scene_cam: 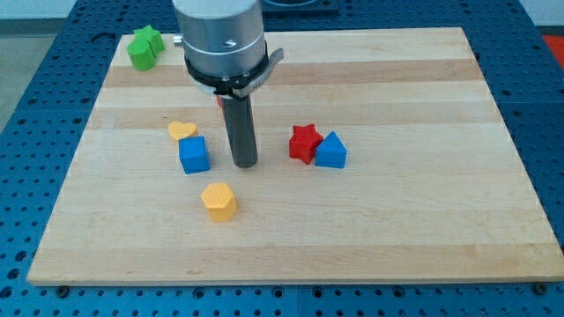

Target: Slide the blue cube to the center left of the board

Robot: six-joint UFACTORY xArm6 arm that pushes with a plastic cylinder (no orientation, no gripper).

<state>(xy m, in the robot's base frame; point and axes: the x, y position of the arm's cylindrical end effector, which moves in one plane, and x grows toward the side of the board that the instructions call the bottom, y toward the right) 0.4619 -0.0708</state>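
Note:
The blue cube (194,154) sits on the wooden board (397,220), left of the middle. My tip (244,163) stands just to the cube's right, a small gap away, not touching it. A yellow heart-shaped block (181,131) lies right above the cube, at its upper-left corner. A yellow hexagonal block (218,201) lies below and slightly right of the cube.
A red star block (305,143) and a blue triangular block (330,151) touch each other right of my tip. A green block (144,47) sits at the board's top left corner. A bit of red shows behind the rod (218,101).

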